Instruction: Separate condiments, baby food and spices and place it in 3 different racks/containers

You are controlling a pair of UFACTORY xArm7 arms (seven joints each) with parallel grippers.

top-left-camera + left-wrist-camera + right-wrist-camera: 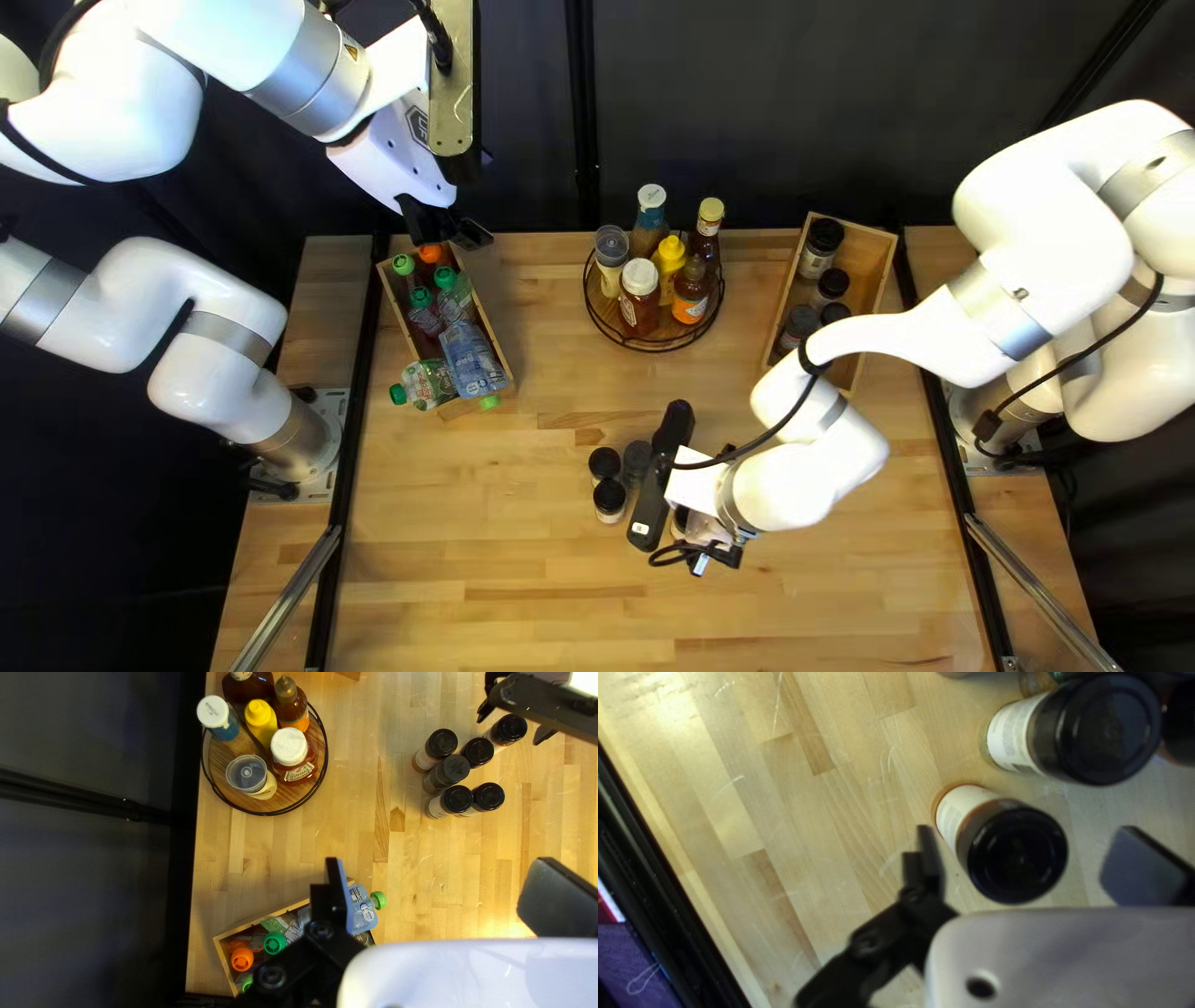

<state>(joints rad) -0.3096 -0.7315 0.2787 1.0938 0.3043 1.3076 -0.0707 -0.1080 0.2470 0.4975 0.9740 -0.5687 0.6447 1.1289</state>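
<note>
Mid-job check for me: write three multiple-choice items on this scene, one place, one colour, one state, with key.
1. Where is the yellow bottle?
A) in a wooden box
B) on the round tray
C) in the right gripper

2. Which colour is the red sauce bottle's cap?
A) white
B) green
C) black

3. How is the right gripper?
A) shut on a jar
B) shut on a pouch
C) open

Key:
1 B: it stands within the tray's rim.
2 A: its top shows white.
3 C: its fingers stand apart, one clear of the nearest jar.
</note>
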